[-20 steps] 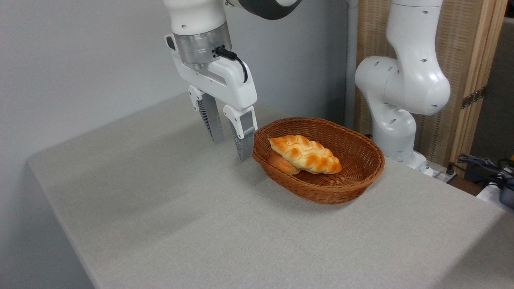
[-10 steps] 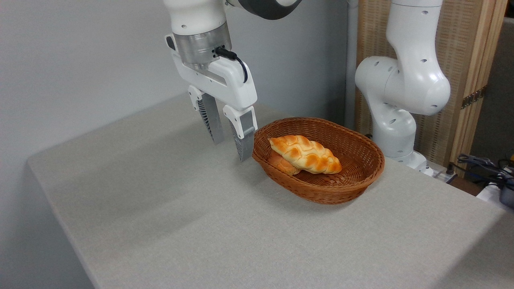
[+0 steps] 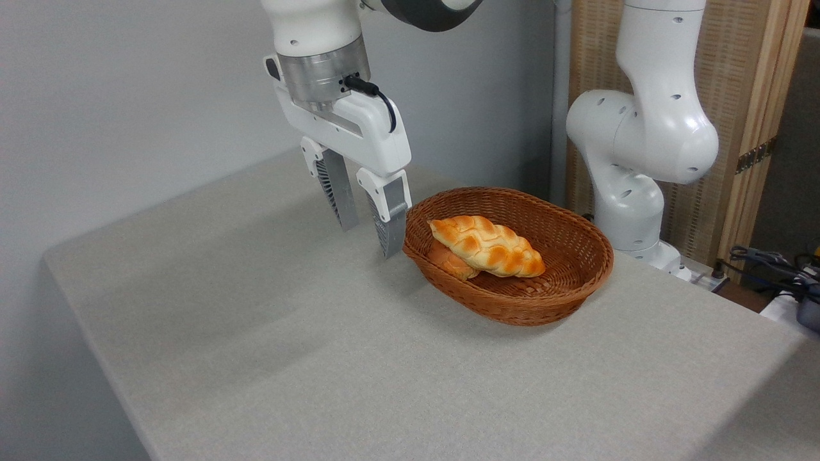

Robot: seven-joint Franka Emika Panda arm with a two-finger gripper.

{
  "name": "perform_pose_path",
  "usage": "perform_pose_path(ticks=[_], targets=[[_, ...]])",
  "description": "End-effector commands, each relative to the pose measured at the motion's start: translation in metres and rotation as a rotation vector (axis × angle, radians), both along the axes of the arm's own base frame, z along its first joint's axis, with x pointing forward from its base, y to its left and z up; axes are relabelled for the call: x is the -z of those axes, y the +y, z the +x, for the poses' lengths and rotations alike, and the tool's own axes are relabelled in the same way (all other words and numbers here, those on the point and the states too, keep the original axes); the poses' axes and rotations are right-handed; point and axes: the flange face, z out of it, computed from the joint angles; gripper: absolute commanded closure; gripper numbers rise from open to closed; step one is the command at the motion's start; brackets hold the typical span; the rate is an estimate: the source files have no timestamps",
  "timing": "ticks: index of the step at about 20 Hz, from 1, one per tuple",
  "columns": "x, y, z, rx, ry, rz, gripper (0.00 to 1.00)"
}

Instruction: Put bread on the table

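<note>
Two jaws apart, empty, beside basket (image 3: 564,256) with bread (image 3: 487,245) inside.

A light grey, fabric-textured surface (image 3: 269,333) with rounded corners carries 1 brown woven wicker basket (image 3: 564,282), oval in shape, sitting directly on the cloth toward the far right side, near the back edge.

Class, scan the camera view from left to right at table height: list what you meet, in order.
Gripper, open and empty → wicker basket holding the braided bread → white robot base → cables at the right edge.
</note>
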Motion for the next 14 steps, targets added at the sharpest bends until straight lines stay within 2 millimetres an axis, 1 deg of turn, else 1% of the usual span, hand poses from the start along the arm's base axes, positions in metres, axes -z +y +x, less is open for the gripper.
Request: perform_pose_path(ticks=[1, 4, 7, 10, 13, 14], targets=[[-0.004, 0.003, -0.001, 0.013, 0.021, -0.011, 0.0], [-0.004, 0.001, -0.001, 0.018, 0.023, -0.01, 0.0], [0.003, -0.003, 0.001, 0.048, 0.032, -0.01, 0.0], [0.005, -0.01, 0.002, 0.083, 0.036, -0.01, 0.0], [0.008, -0.018, -0.004, 0.149, 0.056, -0.014, 0.0], [0.01, -0.024, -0.008, 0.191, 0.077, -0.017, 0.0]])
